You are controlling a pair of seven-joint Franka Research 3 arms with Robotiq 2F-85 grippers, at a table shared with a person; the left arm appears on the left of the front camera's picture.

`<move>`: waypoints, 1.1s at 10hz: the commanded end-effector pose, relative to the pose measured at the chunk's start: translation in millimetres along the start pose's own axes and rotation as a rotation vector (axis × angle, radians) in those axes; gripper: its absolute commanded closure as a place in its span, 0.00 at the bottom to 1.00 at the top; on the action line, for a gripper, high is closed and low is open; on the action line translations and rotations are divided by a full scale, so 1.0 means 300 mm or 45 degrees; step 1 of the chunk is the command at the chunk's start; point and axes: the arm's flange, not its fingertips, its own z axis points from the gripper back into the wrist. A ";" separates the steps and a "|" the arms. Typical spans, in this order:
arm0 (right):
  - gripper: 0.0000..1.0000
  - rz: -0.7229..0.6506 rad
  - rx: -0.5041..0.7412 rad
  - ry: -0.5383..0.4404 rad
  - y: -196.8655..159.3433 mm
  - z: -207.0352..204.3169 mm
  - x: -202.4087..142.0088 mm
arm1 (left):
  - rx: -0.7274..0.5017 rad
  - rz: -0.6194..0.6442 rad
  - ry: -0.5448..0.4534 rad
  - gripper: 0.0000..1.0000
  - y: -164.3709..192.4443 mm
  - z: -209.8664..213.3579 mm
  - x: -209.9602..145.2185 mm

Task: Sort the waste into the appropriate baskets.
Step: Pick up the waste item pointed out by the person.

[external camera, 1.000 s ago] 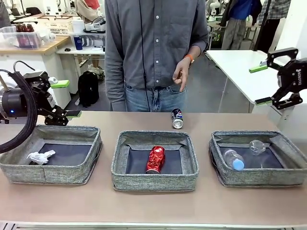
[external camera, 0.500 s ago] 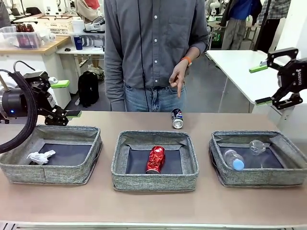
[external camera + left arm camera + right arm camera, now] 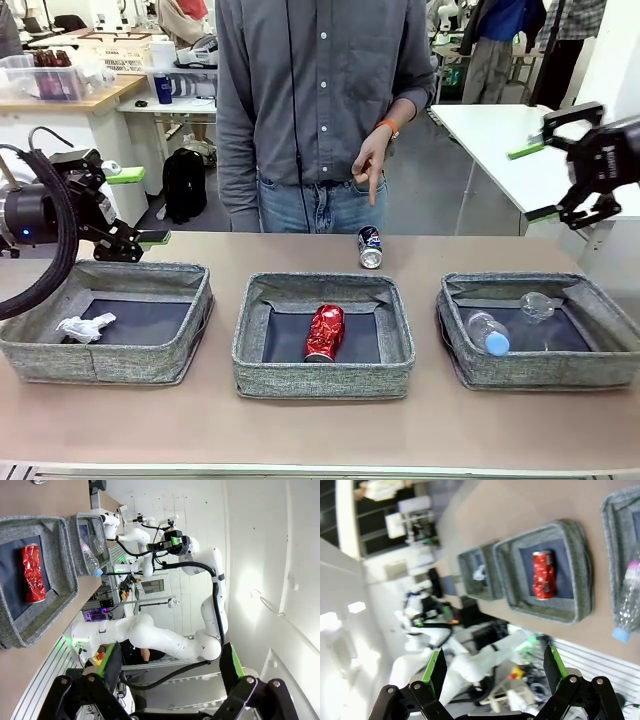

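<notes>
Three grey baskets sit in a row: the left one (image 3: 140,269) holds a crumpled white paper wad (image 3: 84,328), the middle one (image 3: 320,286) a red can (image 3: 324,333), and the right one (image 3: 545,284) a blue-capped bottle (image 3: 487,333) and a clear bottle (image 3: 537,305). A dark blue can (image 3: 370,247) lies on the table behind the middle basket. My left gripper (image 3: 140,207) hangs open above the left basket's back rim. My right gripper (image 3: 532,181) is open and high above the right basket. Both wrist views show open, empty grippers (image 3: 169,662) (image 3: 495,665), with the red can (image 3: 31,572) (image 3: 542,575) far off.
A person stands at the far side of the table, one hand (image 3: 372,160) pointing a finger down above the dark blue can. Bare tabletop runs in front of the baskets and between them. A white table (image 3: 500,150) stands behind on the right.
My right gripper has shifted a little down and to the left. The person's hand has stretched a finger downward. The left arm and the waste have not moved.
</notes>
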 end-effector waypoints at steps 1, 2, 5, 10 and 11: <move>0.00 0.051 -0.438 -0.037 0.165 -0.177 0.157 | -0.013 0.009 -0.022 0.00 -0.012 -0.011 -0.006; 0.00 0.043 -0.625 -0.079 0.236 -0.298 0.228 | -0.013 0.009 -0.022 0.00 -0.012 -0.011 -0.006; 0.00 0.002 -0.988 -0.185 0.324 -0.590 0.370 | -0.013 0.009 -0.022 0.00 -0.012 -0.011 -0.006; 0.00 0.189 -1.015 -0.217 0.220 -0.880 0.519 | -0.013 0.009 -0.022 0.00 -0.012 -0.011 -0.006; 0.00 0.104 -1.122 -0.276 0.223 -0.854 0.477 | -0.013 0.009 -0.022 0.00 -0.012 -0.011 -0.006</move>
